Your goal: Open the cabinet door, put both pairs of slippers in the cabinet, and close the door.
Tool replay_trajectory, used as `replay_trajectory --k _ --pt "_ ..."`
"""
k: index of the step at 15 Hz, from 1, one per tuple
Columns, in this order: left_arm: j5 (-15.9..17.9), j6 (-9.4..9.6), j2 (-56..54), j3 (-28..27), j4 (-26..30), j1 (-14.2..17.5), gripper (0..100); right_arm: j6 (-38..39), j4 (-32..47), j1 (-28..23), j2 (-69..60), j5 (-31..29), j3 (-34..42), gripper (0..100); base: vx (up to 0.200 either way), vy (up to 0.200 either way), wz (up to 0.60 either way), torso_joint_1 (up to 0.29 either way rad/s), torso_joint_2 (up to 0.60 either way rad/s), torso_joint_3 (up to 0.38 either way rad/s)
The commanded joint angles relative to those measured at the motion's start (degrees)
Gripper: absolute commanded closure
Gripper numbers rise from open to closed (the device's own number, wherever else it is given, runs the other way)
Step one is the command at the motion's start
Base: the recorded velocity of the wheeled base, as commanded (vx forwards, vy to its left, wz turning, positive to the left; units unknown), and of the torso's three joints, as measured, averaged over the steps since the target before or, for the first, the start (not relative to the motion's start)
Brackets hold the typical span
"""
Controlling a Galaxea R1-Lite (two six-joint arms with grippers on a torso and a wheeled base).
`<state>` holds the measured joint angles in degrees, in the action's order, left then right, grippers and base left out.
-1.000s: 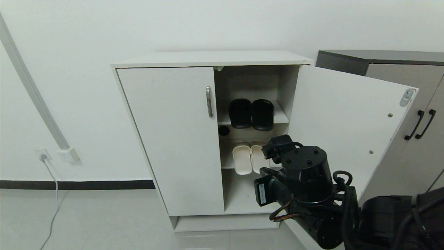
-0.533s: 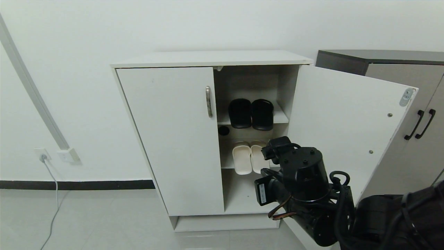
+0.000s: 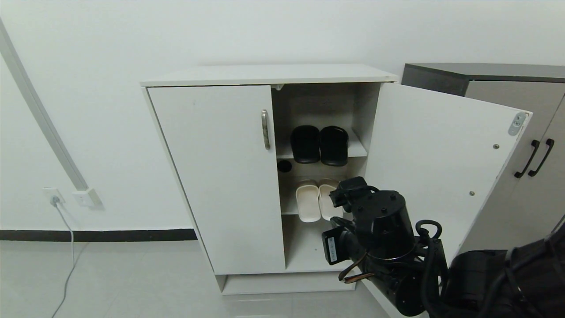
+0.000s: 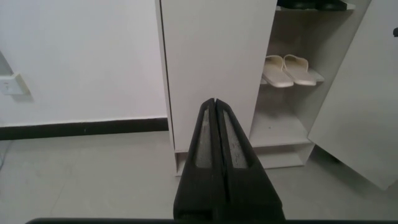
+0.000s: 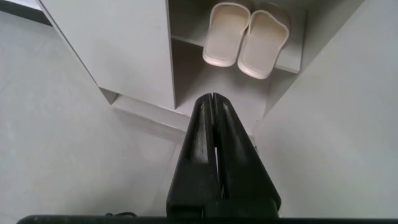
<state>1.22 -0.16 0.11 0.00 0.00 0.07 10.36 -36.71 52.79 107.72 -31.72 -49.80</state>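
- Your R black gripper: fingers pressed together, empty, before the open bay.
- L black gripper: likewise closed, empty.
- White wooden cabinet: 2 cream slippers on mid shelf, 2 black slippers on the shelf above.
- 2 doors: right door open, left door shut.

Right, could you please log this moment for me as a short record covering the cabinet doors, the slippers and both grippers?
cabinet: white, two doors
right door: swung open
left door: shut, metal handle at its inner edge
black slippers: side by side on the upper shelf
white slippers: side by side on the shelf beneath
left gripper: shut, empty, pointing toward the cabinet
right gripper: shut, empty, in front of the open side
left to do: close the right door
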Motion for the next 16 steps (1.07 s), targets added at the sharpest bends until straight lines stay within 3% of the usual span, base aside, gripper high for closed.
replay_trajectory --k 1,7,16 --pt "0.01 -0.02 -0.02 0.0 0.0 0.01 100 -0.08 -0.03 0.04 0.13 -0.01 0.05 100 0.0 0.0 0.0 0.002 -0.15 -0.203" --pt "0.01 -0.02 0.07 0.0 0.0 0.01 100 -0.25 -0.03 -0.05 0.39 -0.01 0.05 100 0.0 0.0 0.0 0.054 -0.41 -0.34" --pt "0.01 -0.02 -0.02 0.0 0.0 0.01 100 -0.25 -0.03 -0.4 1.0 -0.01 -0.12 100 0.0 0.0 0.0 0.139 -0.47 -0.335"
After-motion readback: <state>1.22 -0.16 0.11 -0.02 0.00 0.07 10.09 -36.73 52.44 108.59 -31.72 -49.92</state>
